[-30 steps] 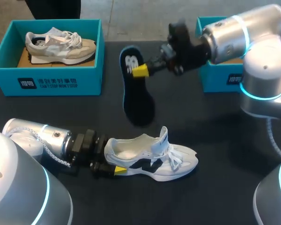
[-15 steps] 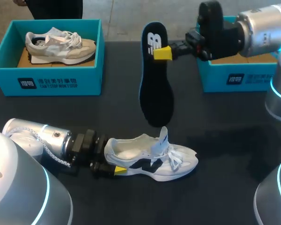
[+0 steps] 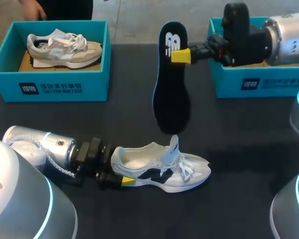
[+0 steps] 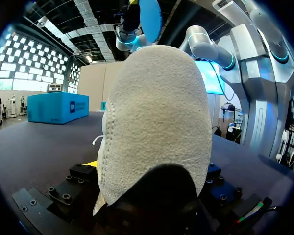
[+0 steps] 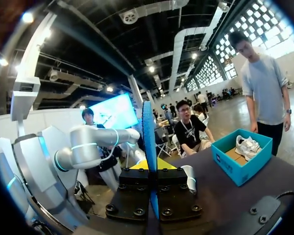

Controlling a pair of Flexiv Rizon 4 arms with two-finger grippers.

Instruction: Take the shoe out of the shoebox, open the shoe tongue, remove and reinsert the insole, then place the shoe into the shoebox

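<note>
- The right tool [image 3: 181, 56] is closed on the insole [image 3: 172, 94], pinching its two flat faces near the heel end that carries the logo. In the right wrist view the insole stands edge-on between the fingers.
- The insole hangs in the air above the table [image 3: 239, 149]. Its long axis runs from the tool down toward the robot, and its toe end is lowest, just above the raised tongue [image 3: 174, 142] of the shoe [image 3: 162, 172].
- The shoe rests on its sole on the table, heel toward the left arm and toe toward the right. Its long axis lies crosswise to the insole's.
- The left tool [image 3: 120, 180] is clamped on the shoe's heel. The heel fills the left wrist view.
- The shoe's opening lies under the insole's toe end and a little toward the left arm.
- The right arm is lifting the insole, not reinserting it. The toe end would have to enter the opening behind the tongue, pointing toward the shoe's toe, and the insole would have to tilt into line with the shoe.
</note>
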